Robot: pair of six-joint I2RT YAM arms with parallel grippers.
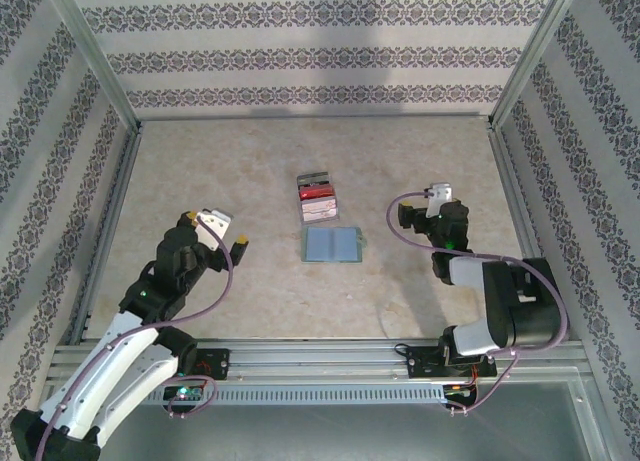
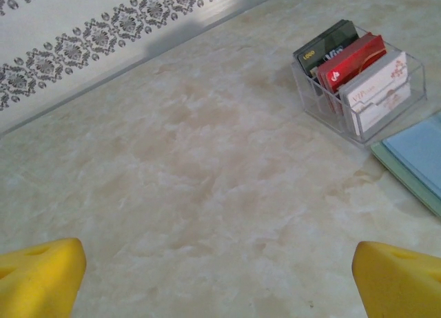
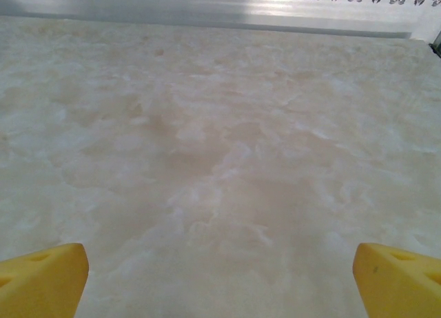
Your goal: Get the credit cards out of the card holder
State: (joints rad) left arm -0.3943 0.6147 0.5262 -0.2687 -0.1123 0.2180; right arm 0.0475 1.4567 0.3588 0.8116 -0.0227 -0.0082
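Nothing is being gripped yet. The left claw (image 2: 219, 280) is hanging open, yellow tips spread wide over the bare surface (image 1: 220, 161), and the right claw (image 3: 220, 280) is open just as wide. The cards (image 2: 353, 64) are standing on edge in a clear holder (image 2: 311, 90) mid-surface, between the two arms and a bit farther out. A wallet (image 2: 417, 159) is lying open and flat just near of it.

Step in hand, as I'm judging it, is the approach to the first card. Coming down from above and pinching one card's top edge is looking best. The cards are packed close, so narrowing the claw first and taking an outer card should avoid dragging its neighbours. The holder looks light, so it may lift along; the other claw pinning its wall would help.

The left wrist view is giving the detail: dark, red and pale cards in separate slots, see-through walls. The top view is giving the layout — both arms well apart from the holder — with the cards as a small blur. The right wrist view is facing marbled surface and the far rail.
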